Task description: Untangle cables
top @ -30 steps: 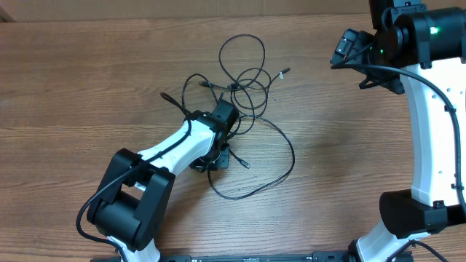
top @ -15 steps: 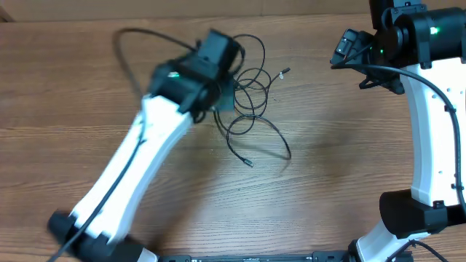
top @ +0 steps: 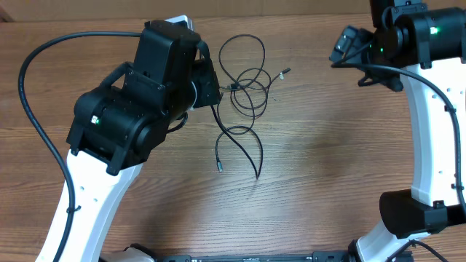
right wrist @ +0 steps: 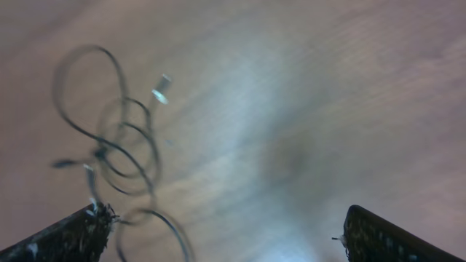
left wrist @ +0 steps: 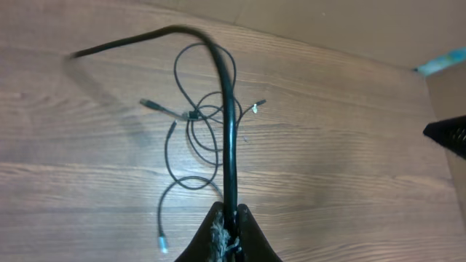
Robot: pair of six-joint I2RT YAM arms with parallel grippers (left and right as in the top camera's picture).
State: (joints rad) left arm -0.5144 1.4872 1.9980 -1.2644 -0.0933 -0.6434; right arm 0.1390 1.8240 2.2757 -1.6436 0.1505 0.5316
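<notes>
Only the left wrist view shows the left gripper (left wrist: 229, 216) clenched on one strand of the thin black plug-ended cables (top: 234, 87), which sprawl mid-table on the brown wooden table (top: 328, 182); overhead, its arm hides that grip. The right gripper (right wrist: 227, 218) gapes empty above the table's right side. Two grippers; strand count unclear

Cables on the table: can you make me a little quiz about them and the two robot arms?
1. True or false: the right gripper is squeezed shut.
2. Pick one. The left gripper is: A, wide open; B, shut on a cable; C, hidden in every view.
3. Fill in the gap: the tangled cables lie on a ____ table.

Key: 1 false, its fingers stand wide apart with nothing between them. 2 B. 3 wooden.
</notes>
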